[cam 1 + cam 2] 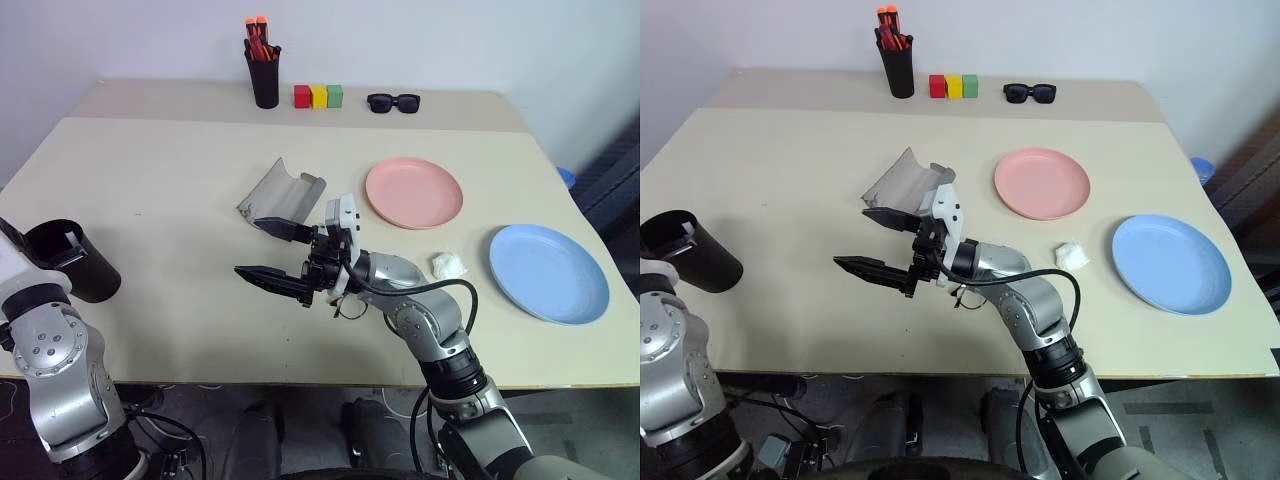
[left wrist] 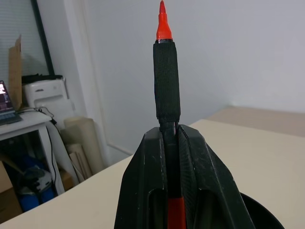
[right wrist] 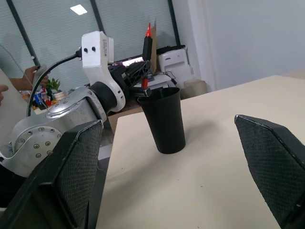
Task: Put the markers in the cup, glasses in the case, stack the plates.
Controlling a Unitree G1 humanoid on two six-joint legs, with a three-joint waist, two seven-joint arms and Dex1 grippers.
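Since the left claw (image 2: 169,157) is clamped on the red marker (image 2: 167,81) right above the cup (image 3: 164,119), drop looks imminent; right claw (image 1: 275,250) spread wide, holding nothing, above the desk (image 1: 180,180).

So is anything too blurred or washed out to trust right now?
Left wrist view: the claw base is soft up close, but the red marker it grips reads clearly. Right wrist view: its own fingers are blurred, the cup sharp. Eye views: even light, soft shadows, no glare on the plates.
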